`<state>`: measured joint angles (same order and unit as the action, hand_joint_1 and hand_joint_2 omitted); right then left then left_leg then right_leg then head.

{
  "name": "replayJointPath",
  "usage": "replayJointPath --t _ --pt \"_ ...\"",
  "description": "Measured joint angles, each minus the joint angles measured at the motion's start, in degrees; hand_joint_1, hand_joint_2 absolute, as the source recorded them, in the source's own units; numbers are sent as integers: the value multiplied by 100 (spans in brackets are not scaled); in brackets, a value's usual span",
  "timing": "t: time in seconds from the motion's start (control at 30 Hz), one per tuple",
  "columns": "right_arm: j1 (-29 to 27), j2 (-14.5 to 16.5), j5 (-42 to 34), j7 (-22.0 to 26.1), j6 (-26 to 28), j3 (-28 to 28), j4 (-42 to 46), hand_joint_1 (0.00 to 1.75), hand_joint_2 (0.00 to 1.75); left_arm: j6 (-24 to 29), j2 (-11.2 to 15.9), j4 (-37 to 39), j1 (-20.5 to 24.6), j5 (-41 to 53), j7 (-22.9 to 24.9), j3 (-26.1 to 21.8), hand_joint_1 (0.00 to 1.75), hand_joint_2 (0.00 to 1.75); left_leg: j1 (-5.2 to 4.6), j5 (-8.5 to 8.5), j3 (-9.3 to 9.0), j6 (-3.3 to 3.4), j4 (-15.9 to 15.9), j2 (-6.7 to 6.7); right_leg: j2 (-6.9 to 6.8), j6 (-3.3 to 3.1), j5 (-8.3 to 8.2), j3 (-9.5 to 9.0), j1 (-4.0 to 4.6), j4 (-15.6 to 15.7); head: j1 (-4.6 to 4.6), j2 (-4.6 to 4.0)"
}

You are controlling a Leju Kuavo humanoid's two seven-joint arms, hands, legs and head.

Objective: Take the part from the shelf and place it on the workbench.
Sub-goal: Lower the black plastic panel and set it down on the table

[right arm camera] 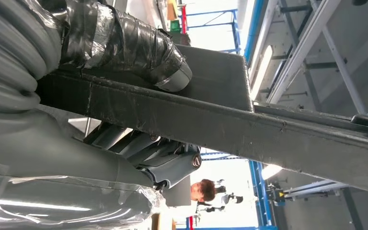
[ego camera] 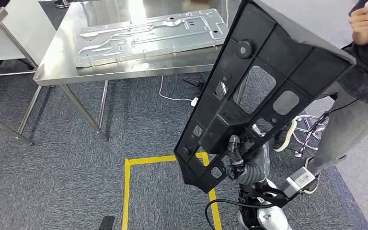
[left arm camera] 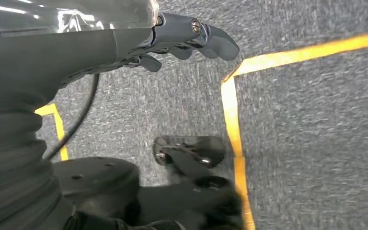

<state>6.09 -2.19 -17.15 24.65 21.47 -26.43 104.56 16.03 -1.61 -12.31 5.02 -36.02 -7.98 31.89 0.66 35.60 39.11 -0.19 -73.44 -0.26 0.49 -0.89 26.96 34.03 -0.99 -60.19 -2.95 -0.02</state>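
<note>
Down low in the right half of the head view, the right hand (ego camera: 234, 155) holds the big black part (ego camera: 263, 81) by its lower edge, and the part leans up and to the right, nearly to the top of the frame. The part is a flat black panel with ribs and several cut-out holes, and it is up in the air, not on any table. In the right wrist view the right hand (right arm camera: 124, 96) has its taped thumb on one side of the part's edge (right arm camera: 249, 129) and its fingers (right arm camera: 172, 163) curled round the other side. In the left wrist view the left hand (left arm camera: 182, 40) hangs over the floor with nothing in it; its fingers are bent a little and lie near each other. Behind the part, in the upper left of the head view, stands a shiny steel workbench (ego camera: 52, 62) with a large silver metal sheet (ego camera: 153, 36) lying flat on it. Under everything is grey carpet (ego camera: 67, 167) with a square of yellow tape (ego camera: 127, 191) in the lower middle. A white cable (ego camera: 172, 96) lies on the carpet under the workbench. At the right edge a person (ego camera: 359, 96) in grey trousers stands just beside the part, with one hand raised in the upper right corner
</note>
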Motion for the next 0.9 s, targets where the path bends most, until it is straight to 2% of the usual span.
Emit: replayJointPath --t 0.03,0.07,0.1,0.13,0.17,0.23,0.33,0.37,0.43,0.47,0.5,0.53,0.57,0.6,0.63,0.7,0.73,0.8,0.83,0.9 --pt "-4 0 1 -1 5 0 0 175 175 -4 0 0 -12 -1 7 2 0 175 -5 -86 81 27 29 0 9 -6 38 -47 22 0 0 0" --pt "-6 0 1 -1 10 0 0 175 175 -5 1 0 -20 -1 15 3 0 175 -19 -290 63 69 255 -1 18 -9 81 -108 44 2 -1 -1" --pt "-6 0 2 -2 19 0 1 175 175 -5 4 0 -24 -1 20 4 0 175 -42 -572 -26 130 618 -1 23 -9 126 -174 64 6 0 -1" --pt "-6 0 4 -3 34 0 1 175 175 -5 18 2 -23 -1 26 6 0 175 -73 -781 -118 191 931 1 24 0 167 -239 80 14 12 -1" --pt "-5 0 7 -3 53 0 1 175 175 -5 32 3 -16 -1 32 9 0 175 -113 -871 -196 250 1181 -1 28 19 201 -285 78 31 23 -1" --pt "-12 2 13 -12 92 -1 2 175 175 -7 58 7 -12 -1 46 17 0 175 -180 -876 -284 340 1374 -8 29 83 210 -350 55 32 48 -1" --pt "-21 2 17 -19 108 0 14 175 175 -8 59 7 -25 1 57 23 0 175 -171 -939 -526 415 1562 -10 14 167 239 -370 38 -167 63 0" --pt "-13 2 18 -17 111 0 21 175 175 -7 60 7 -16 1 57 25 0 175 -152 -935 -603 435 1595 -6 11 189 330 -290 35 -352 72 0" --pt "-12 2 19 -14 120 0 30 175 175 -6 63 7 5 2 57 28 0 175 -135 -899 -676 460 1614 0 8 244 594 58 21 -920 86 0" --pt "-24 1 19 -17 130 0 32 175 175 -5 65 7 7 1 58 29 0 175 -128 -866 -700 459 1611 -4 7 274 712 266 7 -1180 90 -1" --pt "-38 1 18 -20 143 0 31 175 175 -5 65 7 -1 1 60 31 0 175 -120 -828 -733 446 1607 -8 5 303 756 422 -10 -1311 90 -1" --pt "-47 0 17 -22 156 0 31 175 175 -7 63 7 -10 1 63 32 0 175 -106 -783 -773 426 1599 -14 3 329 698 503 -30 -1275 91 -1" --pt "-51 0 17 -24 168 0 31 175 175 -9 61 7 -20 0 68 32 0 175 -88 -732 -823 398 1586 -19 0 352 518 501 -50 -1069 91 -1" --pt "-51 0 17 -25 174 0 30 175 175 -11 59 7 -26 1 73 32 0 175 -70 -672 -862 361 1571 -24 -4 376 228 435 -73 -732 93 0" --pt "-51 0 17 -26 178 0 29 175 175 -13 57 9 -23 1 76 33 0 175 -57 -609 -906 315 1534 -28 -9 379 27 375 -81 -421 99 0" --pt "-56 0 17 -34 180 -4 29 175 175 -6 56 12 -9 -1 77 34 0 175 -55 -500 -923 216 1483 -36 -18 303 -177 299 -74 -89 109 1" --pt "-59 0 17 -40 180 -5 30 175 175 -2 56 13 -2 -2 77 35 0 175 -58 -477 -942 173 1455 -38 -18 236 -137 298 -59 -82 114 0" --pt "-61 1 17 -44 180 -7 41 175 175 2 57 13 1 -3 77 36 0 175 -54 -458 -942 109 1394 -32 -8 129 -158 242 -63 -69 114 1" --pt "-57 1 17 -45 181 -7 49 175 175 3 57 13 6 -4 77 37 0 175 -46 -450 -902 83 1269 -26 -9 89 -138 197 -68 -47 109 0" --pt "-47 2 17 -45 184 -7 64 175 175 3 57 13 15 -7 76 37 0 175 -29 -314 -586 35 737 -13 -17 32 -92 100 -68 -5 101 -1"
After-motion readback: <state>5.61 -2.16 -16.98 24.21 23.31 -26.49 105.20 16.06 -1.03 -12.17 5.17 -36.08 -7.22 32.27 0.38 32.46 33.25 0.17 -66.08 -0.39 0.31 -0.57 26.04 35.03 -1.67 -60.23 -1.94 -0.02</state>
